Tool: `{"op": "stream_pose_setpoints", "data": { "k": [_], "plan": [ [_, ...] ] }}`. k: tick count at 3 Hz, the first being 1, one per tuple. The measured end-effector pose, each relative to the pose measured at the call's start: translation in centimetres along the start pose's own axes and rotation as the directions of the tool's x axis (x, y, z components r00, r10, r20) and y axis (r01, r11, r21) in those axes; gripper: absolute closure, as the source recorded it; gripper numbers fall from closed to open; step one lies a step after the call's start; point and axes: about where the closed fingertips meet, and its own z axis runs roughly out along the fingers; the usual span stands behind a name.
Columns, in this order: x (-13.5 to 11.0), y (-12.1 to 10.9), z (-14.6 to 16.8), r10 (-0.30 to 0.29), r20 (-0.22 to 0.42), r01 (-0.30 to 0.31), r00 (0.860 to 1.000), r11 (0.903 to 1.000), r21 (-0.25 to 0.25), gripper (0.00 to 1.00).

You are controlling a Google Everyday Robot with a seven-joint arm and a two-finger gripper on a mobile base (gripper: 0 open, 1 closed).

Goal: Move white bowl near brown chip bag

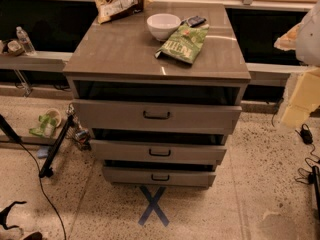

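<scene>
Small round glossy white bowl (163, 25) sits near the middle of the grey counter (125, 54), mid-width. Wrinkled dark brown chip bag (117, 1) lies left of it at the back-left corner, apart. Gripper (298, 106) hangs beyond the right edge, bowl to its left; its state I cannot tell.

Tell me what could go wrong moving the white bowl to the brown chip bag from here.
The gripper sits off the right side of the cabinet, so reaching the white bowl likely means crossing the green chip bag and a small dark object beside it; either could get nudged. The brown chip bag lies at the top's back left corner, so overshooting could push it off.
</scene>
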Motion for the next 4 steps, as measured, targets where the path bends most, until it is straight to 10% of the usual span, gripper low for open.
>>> {"op": "stream_pose_setpoints", "data": {
  "k": [2,3,4],
  "plan": [
    [-0.4,-0.2,-0.1,0.034,0.058,-0.037,0.998,0.9985,0.041,0.00],
    [-2.2,-2.7,0.3,0.080,0.191,-0.101,0.978,0.9896,0.103,0.00],
    [-5.4,-8.7,0.3,0.118,0.396,-0.209,0.910,0.9580,0.196,0.00]
  ]
}}
